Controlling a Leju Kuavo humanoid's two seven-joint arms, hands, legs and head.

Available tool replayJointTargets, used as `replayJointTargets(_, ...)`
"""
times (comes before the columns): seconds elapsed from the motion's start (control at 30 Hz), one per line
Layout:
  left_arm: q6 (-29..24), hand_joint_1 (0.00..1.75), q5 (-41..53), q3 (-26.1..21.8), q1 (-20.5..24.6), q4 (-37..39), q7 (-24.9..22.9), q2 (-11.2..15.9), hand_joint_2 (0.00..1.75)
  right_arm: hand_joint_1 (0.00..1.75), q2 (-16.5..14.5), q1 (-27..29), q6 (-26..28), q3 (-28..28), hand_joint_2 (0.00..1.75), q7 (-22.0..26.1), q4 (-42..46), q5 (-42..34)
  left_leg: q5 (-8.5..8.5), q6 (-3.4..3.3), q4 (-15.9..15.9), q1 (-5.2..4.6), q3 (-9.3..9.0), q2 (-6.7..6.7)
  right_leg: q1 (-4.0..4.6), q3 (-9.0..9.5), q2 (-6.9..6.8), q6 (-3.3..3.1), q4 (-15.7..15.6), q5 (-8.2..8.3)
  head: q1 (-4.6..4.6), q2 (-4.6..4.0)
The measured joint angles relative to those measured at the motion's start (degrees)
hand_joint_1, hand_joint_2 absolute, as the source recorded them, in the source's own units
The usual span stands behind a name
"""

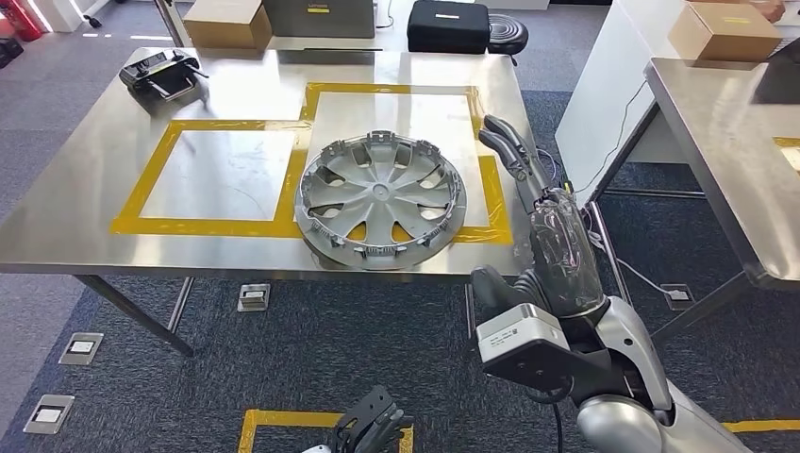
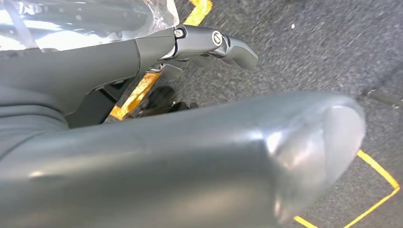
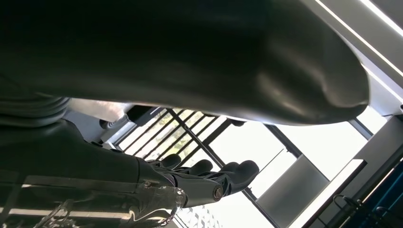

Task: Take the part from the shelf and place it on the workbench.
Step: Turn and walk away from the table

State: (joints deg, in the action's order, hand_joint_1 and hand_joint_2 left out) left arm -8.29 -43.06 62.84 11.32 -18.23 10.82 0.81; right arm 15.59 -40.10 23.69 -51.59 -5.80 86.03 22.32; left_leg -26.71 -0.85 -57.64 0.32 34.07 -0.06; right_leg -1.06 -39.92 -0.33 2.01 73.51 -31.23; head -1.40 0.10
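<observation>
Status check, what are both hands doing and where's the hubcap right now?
Right hand open, raised beside the workbench edge. Left hand low, empty. Hubcap flat on the workbench, over the yellow tape. Nothing in the way.

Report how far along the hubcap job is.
Done, it seems: the hubcap lies flat on the workbench, partly on the yellow tape, near the front edge. In hand: nothing; the right hand is raised beside it, fingers apart and clear of the rim. The left hand hangs low. Left: probably only lowering the arm.
</observation>
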Motion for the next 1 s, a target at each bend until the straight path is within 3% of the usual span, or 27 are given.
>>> replayJointTargets(0.07,0.0,0.0,0.0,0.0,0.0,0.0,0.0,0.0,0.0,0.0,0.0,-0.1,0.0,0.1,0.0,0.0,0.0,0.1,0.76,0.18,-0.5,-0.1,1.46,-0.02,0.23,4.68,0.15,-0.72,-5.9,2.33,0.07,0.01)
replayJointTargets(0.13,-0.1,0.0,0.0,0.0,0.1,0.0,0.1,-0.1,0.0,0.0,0.0,-0.2,0.1,0.3,0.0,0.0,0.2,0.2,1.48,0.71,-0.9,-0.14,2.4,-0.02,0.64,9.15,0.36,-1.45,-12.9,2.04,0.01,-0.01)
replayJointTargets(0.2,-0.1,0.0,0.0,0.0,0.1,0.0,0.1,-0.1,0.0,0.0,0.0,-0.3,0.1,0.5,0.0,0.0,0.5,0.2,2.4,1.46,-0.9,0.04,2.89,0.01,1.03,10.43,0.43,-1.84,-15.6,1.51,-0.03,-0.01)
replayJointTargets(0.27,-0.1,0.0,0.0,0.0,0.1,0.0,0.2,-0.1,0.0,0.0,0.0,-0.3,0.1,0.5,0.0,-0.1,0.5,0.2,2.24,2.17,-0.9,0.21,3.33,-0.02,0.84,10.03,0.21,-2.4,-16.3,2.54,-0.07,0.0)
replayJointTargets(0.3,-0.1,0.0,0.0,0.0,0.1,0.0,0.2,-0.1,0.0,0.0,0.0,-0.3,0.1,0.5,0.0,-0.1,0.5,0.2,0.79,2.5,-1.9,0.22,3.72,-0.05,0.65,9.69,0.02,-2.76,-16.7,3.21,-0.23,0.0)
replayJointTargets(0.4,-0.1,0.0,0.0,0.0,0.1,0.0,0.2,0.0,0.0,0.0,0.0,-0.3,0.1,0.5,0.0,-0.1,0.5,0.2,-6.63,3.36,-10.7,0.48,5.82,-0.09,0.43,7.95,-0.43,-3.26,-16.9,4.95,-0.88,0.01)
replayJointTargets(0.43,-0.1,0.0,0.0,0.0,0.1,0.0,0.2,0.0,0.0,0.0,0.0,-0.2,0.0,0.5,0.0,-0.1,0.5,0.2,-7.86,3.61,-13.8,0.61,6.25,-0.09,0.4,7.18,-0.49,-3.2,-16.7,5.43,-0.96,0.01)
replayJointTargets(0.47,-0.1,0.0,0.0,0.0,0.1,0.0,0.2,0.0,0.0,0.0,0.0,-0.2,0.0,0.5,0.0,-0.1,0.5,0.3,-7.81,3.85,-15.6,0.74,6.07,-0.08,0.33,6.3,-0.55,-3.1,-16.4,5.91,-0.98,0.01)
replayJointTargets(0.5,-0.1,0.0,0.0,0.0,0.1,0.0,0.2,0.0,0.0,0.0,0.0,-0.2,0.0,0.5,0.0,-0.2,0.5,0.3,-6.68,4.09,-15.6,0.88,5.04,-0.08,0.21,5.33,-0.56,-2.92,-16.0,6.35,-0.99,0.01)
replayJointTargets(0.57,-0.1,0.0,0.0,0.0,0.2,0.0,0.2,0.0,0.0,0.0,0.0,-0.2,0.0,0.5,0.0,-0.2,0.5,0.5,-4.01,4.5,-10.5,1.26,0.58,-0.08,-0.05,3.45,-0.54,-2.4,-14.9,7.06,-1.07,0.01)
replayJointTargets(0.6,-0.1,0.0,0.0,0.0,0.3,0.0,0.2,0.0,0.0,0.0,0.0,-0.2,0.0,0.6,0.0,-0.3,0.6,0.5,-3.83,4.52,-6.8,1.3,-2.03,-0.12,-0.08,2.63,-0.51,-2.08,-14.3,7.34,-1.2,0.01)
replayJointTargets(0.67,-0.1,0.0,0.0,0.0,0.5,0.0,0.2,0.0,0.0,0.0,0.1,-0.2,0.0,0.7,0.0,-0.4,0.8,0.5,-4.85,3.87,-2.0,1.14,-4.87,-0.17,-0.02,1.66,-0.47,-1.33,-13.7,8.08,-1.36,0.01)
replayJointTargets(0.77,-0.1,0.0,0.0,0.0,0.6,0.0,0.2,0.0,0.0,0.0,0.3,-0.2,0.0,0.8,0.0,-0.4,0.9,0.5,-4.28,2.09,-1.2,0.89,-4.12,-0.04,-0.15,1.1,-0.45,-0.11,-13.8,8.88,-1.1,0.01)
replayJointTargets(0.8,-0.1,0.0,0.0,0.0,0.6,0.0,0.2,0.0,0.0,0.0,0.4,-0.2,0.0,0.9,0.0,-0.5,0.9,0.5,-3.66,1.5,-1.2,0.94,-3.55,0.07,-0.21,0.71,-0.38,0.16,-13.0,7.66,-0.88,0.0)
replayJointTargets(0.83,-0.1,0.0,0.0,0.0,0.6,0.0,0.2,0.0,0.0,0.0,0.5,-0.2,0.0,0.9,0.0,-0.5,0.9,0.5,-2.99,1.0,-1.1,0.97,-2.84,0.18,-0.24,0.09,-0.29,0.33,-11.2,5.39,-0.62,0.0)
replayJointTargets(0.9,-0.1,0.0,0.0,0.0,0.7,0.0,0.2,0.0,0.0,0.0,0.6,-0.1,0.0,0.9,0.0,-0.6,0.9,0.5,-1.67,0.4,-1.2,0.76,-1.27,0.26,-0.2,-1.4,-0.15,0.46,-4.5,-0.48,-0.02,0.0)
replayJointTargets(0.93,-0.1,0.0,0.0,0.0,0.7,0.0,0.2,0.0,0.0,0.0,0.7,-0.1,0.0,1.0,0.0,-0.6,0.9,0.5,-1.03,0.27,-1.2,0.59,-0.37,0.26,-0.18,-1.91,-0.14,0.45,-1.0,-2.22,0.19,0.0)
replayJointTargets(0.97,-0.1,0.0,0.0,0.0,0.7,0.0,0.2,0.0,0.0,0.0,0.7,-0.1,0.0,1.0,0.0,-0.6,0.9,0.5,-0.38,0.19,-1.3,0.42,0.57,0.26,-0.15,-1.87,-0.13,0.37,1.4,-2.58,0.32,0.0)
replayJointTargets(1.0,-0.1,0.0,0.0,0.0,0.7,0.0,0.2,0.0,0.0,0.0,0.8,-0.1,0.0,1.0,0.0,-0.6,0.9,0.5,0.22,0.15,-1.4,0.25,1.5,0.26,-0.08,-1.08,-0.13,0.17,2.1,-1.73,0.39,0.0)
